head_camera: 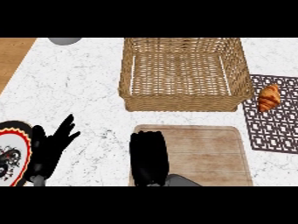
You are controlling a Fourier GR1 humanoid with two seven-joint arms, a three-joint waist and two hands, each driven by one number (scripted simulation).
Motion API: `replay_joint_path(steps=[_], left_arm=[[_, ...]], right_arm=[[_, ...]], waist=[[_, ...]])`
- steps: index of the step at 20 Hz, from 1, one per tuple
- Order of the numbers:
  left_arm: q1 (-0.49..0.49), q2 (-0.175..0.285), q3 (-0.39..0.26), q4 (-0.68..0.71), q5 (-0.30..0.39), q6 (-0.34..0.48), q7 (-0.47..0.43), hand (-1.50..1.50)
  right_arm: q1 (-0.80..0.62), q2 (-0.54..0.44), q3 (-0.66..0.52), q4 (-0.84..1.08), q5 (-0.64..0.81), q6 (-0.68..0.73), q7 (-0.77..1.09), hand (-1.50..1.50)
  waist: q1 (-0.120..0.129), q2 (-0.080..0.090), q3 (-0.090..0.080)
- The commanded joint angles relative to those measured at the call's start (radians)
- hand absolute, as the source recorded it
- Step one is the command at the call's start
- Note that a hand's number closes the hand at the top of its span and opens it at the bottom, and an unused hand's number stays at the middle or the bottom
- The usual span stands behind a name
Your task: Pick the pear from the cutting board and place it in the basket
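Here the right hand (148, 155) sits over the left part of the board (206, 153), which lies at the counter's (80, 83) near edge, about midway along it. No pear shows anywhere: the board's bare wood carries none, and the basket (180, 103), just beyond the board toward the far edge, shows only its woven floor. My guess is that the pear is under the right hand, hidden by it. Whether that hand is closed round the fruit or only poised above it I cannot tell. The left hand (56, 142) rests open, fingers straight and spread, near the counter's left edge beside a plate (3, 148). A croissant (269, 97) lies on a dark mat (286, 127) at the right edge.

The risks, as I judge them, are 3. A pear is rounded and tapered, so one caught off-centre could roll away across the board. The basket's near wall stands between board and floor, so a low carry would knock fruit or hand against the rim. A release over the rim, not the middle, could send the pear down outside.
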Motion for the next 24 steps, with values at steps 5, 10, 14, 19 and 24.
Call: replay_joint_path(steps=[5,10,14,19,24], left_arm=[[0.005,-0.003,-0.002,0.04,-0.006,0.008,0.03,0.0],[0.027,0.008,-0.003,0.031,-0.006,0.001,0.042,0.0],[0.034,0.017,0.028,0.053,0.01,-0.006,0.027,0.0],[0.053,-0.022,-0.006,0.017,-0.03,0.048,0.04,0.0],[0.066,0.006,0.021,0.023,-0.015,0.015,0.025,0.0]], right_arm=[[-0.121,0.008,-0.107,-0.202,-0.02,-0.501,0.059,1.5],[-0.313,0.008,-0.184,-0.198,0.003,-0.579,0.191,1.5],[-0.47,0.008,-0.238,-0.135,0.028,-0.528,0.299,1.5],[-0.609,0.008,-0.322,-0.074,0.027,-0.514,0.378,1.5],[-0.71,0.008,-0.492,0.06,-0.024,-0.481,0.315,1.5]], waist=[[-0.009,-0.004,-0.003],[-0.015,-0.01,-0.007],[-0.028,-0.012,-0.01],[-0.037,-0.014,-0.008],[-0.053,-0.006,-0.007]])
